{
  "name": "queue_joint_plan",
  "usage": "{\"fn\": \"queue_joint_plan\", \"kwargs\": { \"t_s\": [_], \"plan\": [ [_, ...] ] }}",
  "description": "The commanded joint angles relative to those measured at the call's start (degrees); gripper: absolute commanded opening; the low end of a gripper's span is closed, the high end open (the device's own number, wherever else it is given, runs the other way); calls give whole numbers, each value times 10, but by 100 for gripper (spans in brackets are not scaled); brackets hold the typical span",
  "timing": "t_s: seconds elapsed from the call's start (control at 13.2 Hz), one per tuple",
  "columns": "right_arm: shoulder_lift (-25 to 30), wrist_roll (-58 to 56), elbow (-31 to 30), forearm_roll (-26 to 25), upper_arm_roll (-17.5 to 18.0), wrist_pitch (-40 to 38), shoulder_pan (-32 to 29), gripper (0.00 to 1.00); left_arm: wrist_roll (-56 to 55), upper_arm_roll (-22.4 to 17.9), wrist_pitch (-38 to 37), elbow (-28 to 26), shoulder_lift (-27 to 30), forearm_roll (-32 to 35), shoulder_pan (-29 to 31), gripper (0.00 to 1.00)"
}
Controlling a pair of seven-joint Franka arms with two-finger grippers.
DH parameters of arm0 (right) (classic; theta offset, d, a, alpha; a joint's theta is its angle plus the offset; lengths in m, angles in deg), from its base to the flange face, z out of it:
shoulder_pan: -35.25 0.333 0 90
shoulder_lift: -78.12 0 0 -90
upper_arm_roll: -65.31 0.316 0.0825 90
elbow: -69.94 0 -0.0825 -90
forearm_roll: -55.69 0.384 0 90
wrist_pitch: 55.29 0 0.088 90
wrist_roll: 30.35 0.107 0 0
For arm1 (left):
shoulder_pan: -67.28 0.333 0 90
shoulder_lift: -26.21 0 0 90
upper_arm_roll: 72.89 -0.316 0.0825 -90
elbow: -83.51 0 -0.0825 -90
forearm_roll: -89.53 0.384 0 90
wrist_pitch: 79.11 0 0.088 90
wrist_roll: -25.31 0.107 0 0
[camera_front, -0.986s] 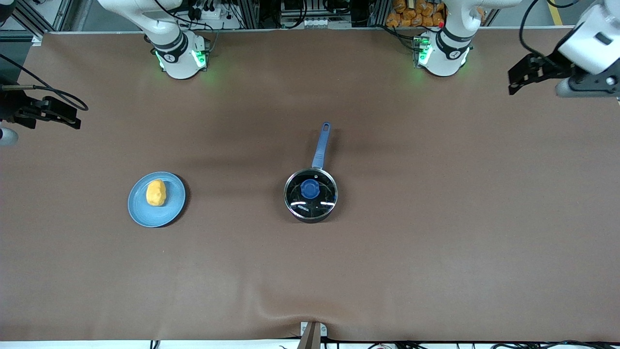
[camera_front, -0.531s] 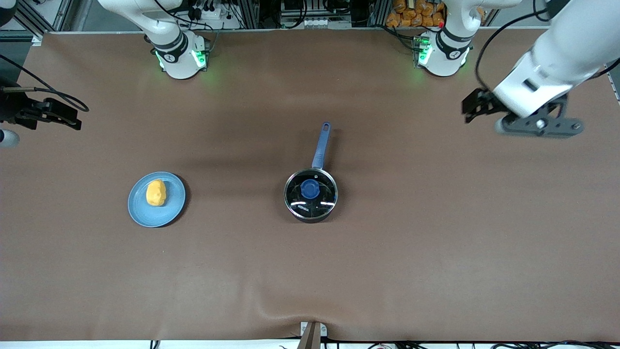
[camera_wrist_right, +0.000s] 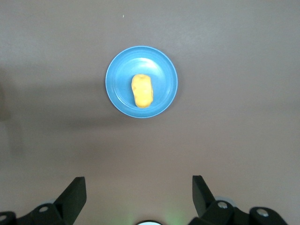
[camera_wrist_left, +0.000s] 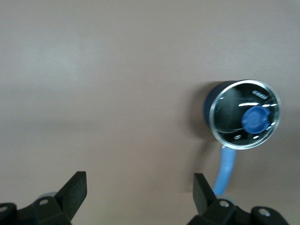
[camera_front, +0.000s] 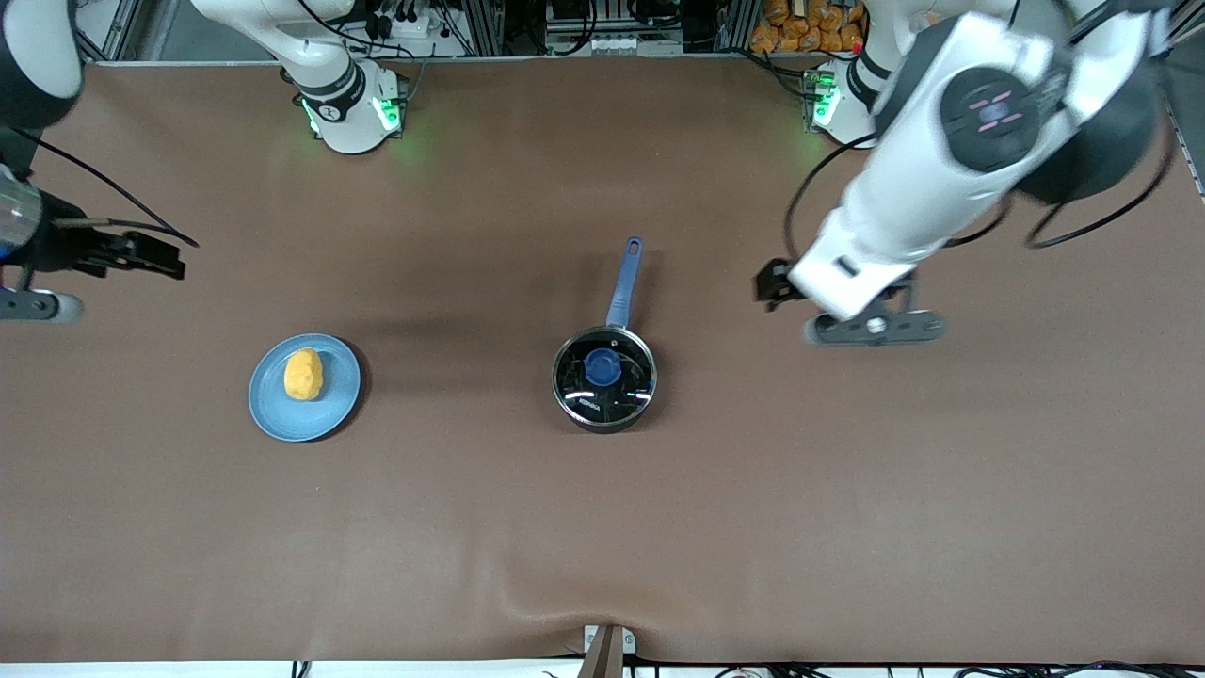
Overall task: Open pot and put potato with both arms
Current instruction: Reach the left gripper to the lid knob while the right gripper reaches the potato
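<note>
The black pot (camera_front: 576,400) stands mid-table, shut by a glass lid with a blue knob (camera_front: 602,367). Its blue handle (camera_front: 623,282) points toward the robots' bases. The pot (camera_wrist_left: 220,101), knob (camera_wrist_left: 255,119) and handle (camera_wrist_left: 226,171) also show in the left wrist view. The yellow-orange potato (camera_front: 303,374) lies on a light-blue plate (camera_front: 334,400); the right wrist view shows potato (camera_wrist_right: 142,90) and plate (camera_wrist_right: 117,79). My left gripper (camera_front: 770,282) (camera_wrist_left: 139,192) is open and empty over bare table beside the pot. My right gripper (camera_front: 151,254) (camera_wrist_right: 138,193) is open and empty over the table's right-arm end.
The brown table cover (camera_front: 847,490) is bare around the pot and plate. The arm bases (camera_front: 353,113) glow green along the table's edge farthest from the camera. The left arm's white forearm (camera_front: 913,198) hangs over the table.
My left arm has swung in from the table's left-arm end toward the pot. My right gripper has shifted a little toward the plate. Pot and potato have not moved.
</note>
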Motion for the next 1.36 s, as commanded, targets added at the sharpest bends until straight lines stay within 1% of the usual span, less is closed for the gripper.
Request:
{"fn": "queue_joint_plan", "kwargs": {
  "t_s": [0.0,0.08,0.15,0.3,0.45,0.53,0.83,0.99,1.14,1.29],
  "plan": [
    [33,-5,-91,20,7,54,-11,100,-49,-26,31,66,-63,6,-51,100],
    [36,-5,-114,20,7,77,-11,100,-54,-38,53,66,-77,5,-66,100],
    [38,-5,-136,20,7,103,-11,100,-60,-50,69,66,-102,5,-87,100],
    [38,-5,-178,20,7,151,-11,100,-84,-97,123,66,-137,5,-144,100],
    [38,-7,-235,22,7,228,-10,100,-98,-149,163,71,-168,4,-204,100],
    [36,-7,-259,22,7,261,-10,100,-101,-157,183,72,-178,2,-217,100],
    [17,-22,-340,21,7,392,-10,100,-108,-157,197,72,-190,1,-231,100],
    [-19,-56,-345,21,7,431,-13,100,-100,-149,229,72,-204,1,-232,100],
    [-53,-59,-346,21,7,466,-19,100,-100,-136,257,72,-218,1,-232,100],
    [-80,-60,-346,21,9,496,-25,100,-100,-129,258,72,-228,1,-237,100]
  ]
}}
